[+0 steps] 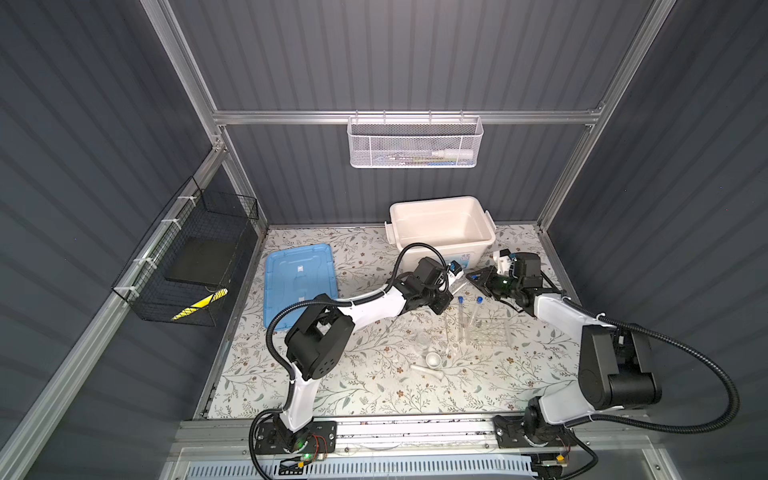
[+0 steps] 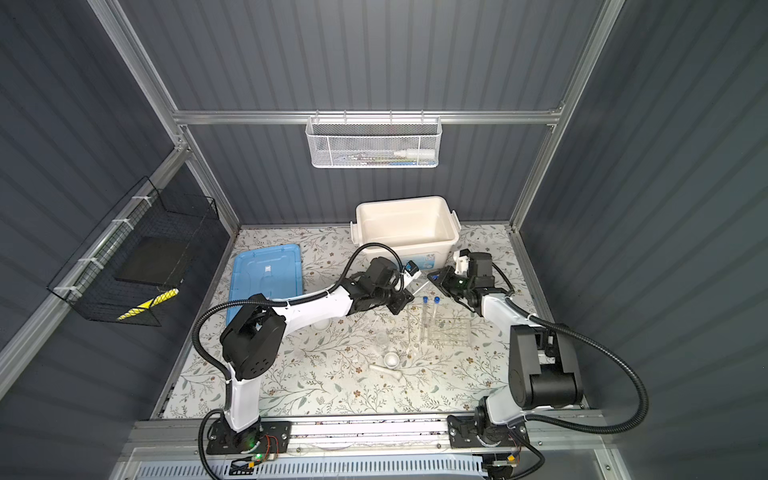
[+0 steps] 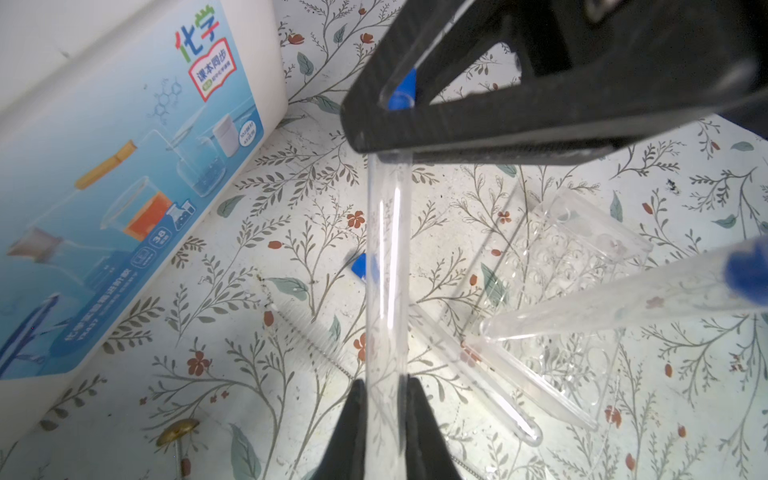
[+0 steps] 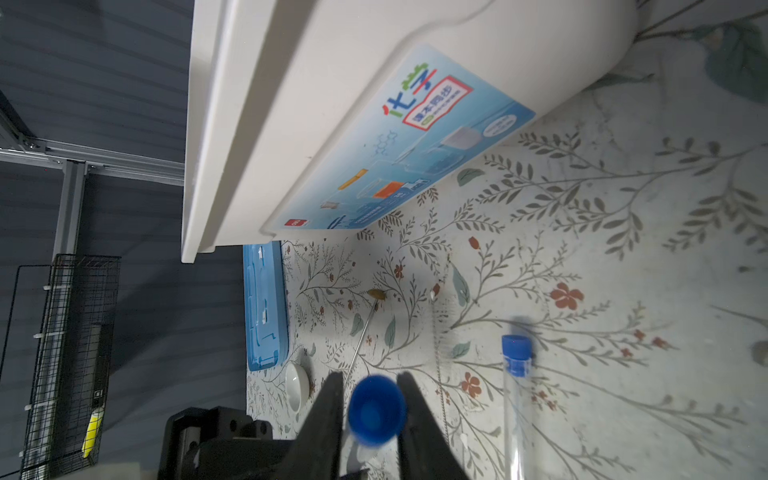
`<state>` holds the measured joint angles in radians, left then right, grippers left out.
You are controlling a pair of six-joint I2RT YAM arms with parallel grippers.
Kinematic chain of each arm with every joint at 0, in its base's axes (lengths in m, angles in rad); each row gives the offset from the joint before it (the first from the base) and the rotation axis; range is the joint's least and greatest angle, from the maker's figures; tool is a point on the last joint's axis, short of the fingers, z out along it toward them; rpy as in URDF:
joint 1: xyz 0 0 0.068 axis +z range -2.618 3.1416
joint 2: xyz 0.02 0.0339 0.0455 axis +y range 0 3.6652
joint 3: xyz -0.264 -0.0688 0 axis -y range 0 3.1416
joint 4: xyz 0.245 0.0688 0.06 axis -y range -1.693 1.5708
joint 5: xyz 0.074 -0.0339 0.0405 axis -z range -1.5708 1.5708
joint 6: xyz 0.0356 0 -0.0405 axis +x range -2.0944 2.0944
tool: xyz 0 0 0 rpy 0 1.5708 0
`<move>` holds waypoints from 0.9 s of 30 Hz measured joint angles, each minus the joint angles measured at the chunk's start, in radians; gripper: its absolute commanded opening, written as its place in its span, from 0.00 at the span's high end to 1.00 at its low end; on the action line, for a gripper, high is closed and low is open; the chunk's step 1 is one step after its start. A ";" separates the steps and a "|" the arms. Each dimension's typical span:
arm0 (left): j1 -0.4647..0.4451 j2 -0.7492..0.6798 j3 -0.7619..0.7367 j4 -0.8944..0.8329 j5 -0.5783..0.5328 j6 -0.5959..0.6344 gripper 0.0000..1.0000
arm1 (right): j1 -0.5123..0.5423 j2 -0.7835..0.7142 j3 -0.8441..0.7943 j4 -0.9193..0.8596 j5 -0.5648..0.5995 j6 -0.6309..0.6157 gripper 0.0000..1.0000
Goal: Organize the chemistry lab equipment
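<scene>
Blue-capped tube (image 4: 376, 409) btwn R jaws; tub (image 4: 374, 62) label reads "化学".

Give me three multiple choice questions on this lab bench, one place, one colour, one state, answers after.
1. Where is the blue lid?
A) flat on the mat, left of the white tub
B) snapped onto the tub
C) leaning against the tub

2. What colour is the cap on the held test tube?
A) red
B) blue
C) white

3. The left gripper is:
A) shut on the test tube
B) open and empty
C) out of sight

Answers: 1 A, both top views show it lying flat there; 2 B, the right wrist view shows it end-on; 3 A, the left wrist view shows the tube pinched in it.
</scene>
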<state>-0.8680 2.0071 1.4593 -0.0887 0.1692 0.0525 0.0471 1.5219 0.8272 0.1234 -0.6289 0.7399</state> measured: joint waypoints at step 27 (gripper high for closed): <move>-0.004 -0.023 -0.080 0.071 -0.110 -0.063 0.33 | 0.000 -0.188 -0.024 -0.085 0.331 -0.037 0.78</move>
<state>-0.8719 1.9842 1.3788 -0.0177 0.0593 -0.0109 0.0467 1.3338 0.8036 0.0383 -0.2981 0.7025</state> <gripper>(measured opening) 0.667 0.220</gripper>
